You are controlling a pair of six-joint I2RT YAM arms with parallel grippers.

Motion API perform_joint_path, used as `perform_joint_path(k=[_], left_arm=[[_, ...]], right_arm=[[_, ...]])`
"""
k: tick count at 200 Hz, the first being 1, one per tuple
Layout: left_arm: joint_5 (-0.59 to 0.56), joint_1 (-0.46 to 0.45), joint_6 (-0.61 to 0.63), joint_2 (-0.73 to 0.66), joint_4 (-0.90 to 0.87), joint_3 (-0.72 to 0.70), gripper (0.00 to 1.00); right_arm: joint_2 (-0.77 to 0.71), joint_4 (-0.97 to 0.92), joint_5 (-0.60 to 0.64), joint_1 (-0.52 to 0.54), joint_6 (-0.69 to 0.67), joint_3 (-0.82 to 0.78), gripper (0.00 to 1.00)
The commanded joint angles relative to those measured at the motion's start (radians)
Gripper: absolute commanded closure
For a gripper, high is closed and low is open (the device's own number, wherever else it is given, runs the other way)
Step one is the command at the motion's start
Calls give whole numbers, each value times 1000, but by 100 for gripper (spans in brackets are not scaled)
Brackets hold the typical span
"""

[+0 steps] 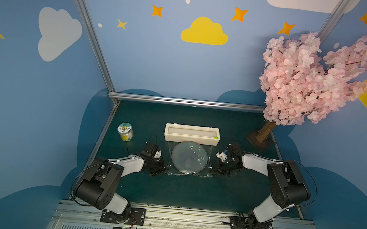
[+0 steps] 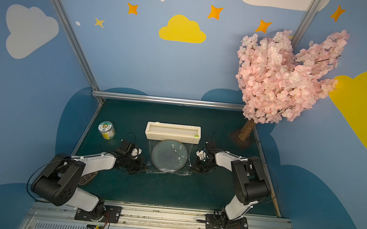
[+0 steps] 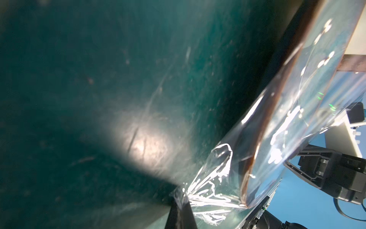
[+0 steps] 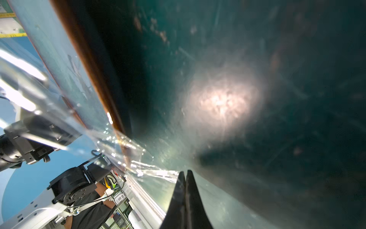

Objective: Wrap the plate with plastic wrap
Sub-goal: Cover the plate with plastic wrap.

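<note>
Plastic wrap (image 1: 184, 174) runs from the box (image 1: 191, 134) over the plate (image 1: 189, 157) in the middle of the desk (image 1: 171, 191); the left gripper (image 3: 181, 210) and right gripper (image 4: 186, 190) each clamp a front corner, probably keeping the sheet taut.

Both top views look steeply down from high above the near edge toward the far wall, taking in the whole table (image 1: 182, 192). The left wrist camera, low and very close, faces right at the plate (image 3: 316, 59); the right wrist camera faces left at it. All four share the plate
</note>
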Motion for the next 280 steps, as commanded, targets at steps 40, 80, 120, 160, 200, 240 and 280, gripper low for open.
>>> perform_joint_path(k=[40, 80, 120, 160, 200, 240, 280], left_arm=[[-139, 9, 32, 84, -29, 53, 97], [-118, -1, -20, 118, 80, 52, 97], [-113, -12, -80, 146, 174, 30, 97], [-123, -15, -113, 130, 214, -6, 97], [-176, -15, -79, 27, 116, -22, 85], [-253, -15, -34, -121, -49, -23, 59], [-277, -15, -14, -290, -183, -5, 51]], right_arm=[[49, 70, 104, -46, 56, 51, 100], [76, 257, 51, -17, 186, 15, 100], [86, 504, 64, -12, 354, -72, 100], [97, 590, 49, -16, 413, -111, 100], [-1, 420, 61, -39, 321, -146, 84], [-111, 247, 81, -52, 214, -149, 69], [-226, 111, 109, -56, 147, -147, 60]])
